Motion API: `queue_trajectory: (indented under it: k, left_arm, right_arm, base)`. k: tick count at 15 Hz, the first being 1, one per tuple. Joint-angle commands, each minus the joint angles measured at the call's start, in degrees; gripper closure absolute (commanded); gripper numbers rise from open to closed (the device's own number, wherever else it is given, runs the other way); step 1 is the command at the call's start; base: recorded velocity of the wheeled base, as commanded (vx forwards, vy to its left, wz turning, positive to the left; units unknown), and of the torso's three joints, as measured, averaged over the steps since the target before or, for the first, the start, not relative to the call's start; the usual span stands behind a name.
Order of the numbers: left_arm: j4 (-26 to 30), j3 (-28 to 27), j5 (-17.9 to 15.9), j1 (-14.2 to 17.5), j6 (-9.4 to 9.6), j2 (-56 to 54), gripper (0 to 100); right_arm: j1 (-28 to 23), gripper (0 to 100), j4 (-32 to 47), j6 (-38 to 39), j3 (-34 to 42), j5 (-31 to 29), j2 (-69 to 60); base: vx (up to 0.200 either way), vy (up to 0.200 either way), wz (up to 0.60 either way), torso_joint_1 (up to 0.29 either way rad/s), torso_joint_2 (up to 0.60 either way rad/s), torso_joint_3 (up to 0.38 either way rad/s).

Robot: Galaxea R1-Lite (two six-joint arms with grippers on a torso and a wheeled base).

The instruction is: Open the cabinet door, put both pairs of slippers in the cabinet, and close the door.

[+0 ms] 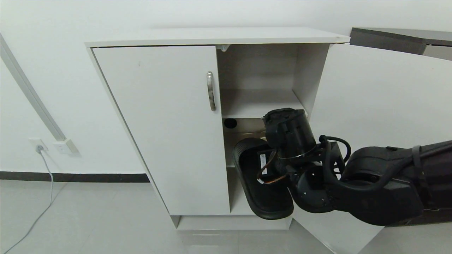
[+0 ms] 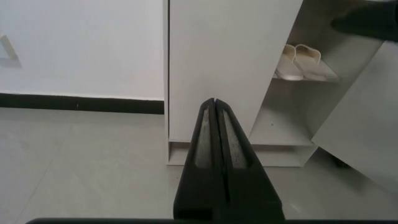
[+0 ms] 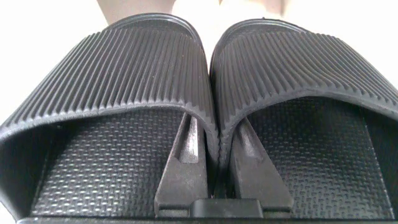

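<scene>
The white cabinet (image 1: pixel 212 35) has its right door (image 1: pixel 374 98) swung open and its left door (image 1: pixel 159 123) closed. A pair of black slippers (image 1: pixel 261 187) hangs in front of the open compartment, at the height of the lower shelves. My right gripper (image 1: pixel 273 169) is shut on them. In the right wrist view its fingers (image 3: pixel 186 155) pinch the two ribbed straps (image 3: pixel 149 81) together where they meet. A beige pair of slippers (image 2: pixel 298 61) lies on the middle shelf inside. My left gripper (image 2: pixel 215 109) is shut and holds nothing, low over the floor in front of the closed door.
The closed door carries a metal handle (image 1: pixel 210 91). The upper shelf (image 1: pixel 257 102) is bare. A wall socket with a cable (image 1: pixel 39 148) sits at the left. A dark piece of furniture (image 1: pixel 388 38) stands behind the open door. Grey floor (image 1: pixel 88 218) spreads to the left.
</scene>
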Motion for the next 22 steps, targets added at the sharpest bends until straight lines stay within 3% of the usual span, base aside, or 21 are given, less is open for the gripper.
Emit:
queue_trajectory:
  k: [1, 3, 10, 17, 22]
  left_arm:
    - [0.0, 0.0, 0.0, 0.1, -0.02, 0.0, 100]
    - [0.0, 0.0, 0.0, 0.1, -0.02, 0.0, 100]
    - [0.0, 0.0, 0.0, 0.1, 0.07, 0.0, 100]
    - [0.0, 0.0, 0.0, 0.1, 0.07, 0.0, 100]
    - [0.0, 0.0, 0.0, 0.0, 0.07, 0.0, 100]
  right_arm:
    - [0.2, 100, 3.2, 0.1, -4.8, -0.6, -0.8]
    - [0.2, 100, 8.1, 0.1, -8.0, -1.7, -1.5]
    - [-0.5, 100, 9.0, -1.1, -13.1, -2.2, -0.7]
    - [-0.5, 100, 8.4, -0.9, -11.3, -2.1, -0.5]
    - [-0.8, 100, 8.3, -0.8, -11.0, -2.1, -0.5]
  base:
    - [0.000, 0.000, 0.00, 0.000, 0.00, 0.000]
    - [0.000, 0.000, 0.00, 0.000, 0.00, 0.000]
    - [0.000, 0.000, 0.00, 0.000, 0.00, 0.000]
    - [0.000, 0.000, 0.00, 0.000, 0.00, 0.000]
    - [0.200, 0.000, 0.00, -0.002, 0.00, 0.003]
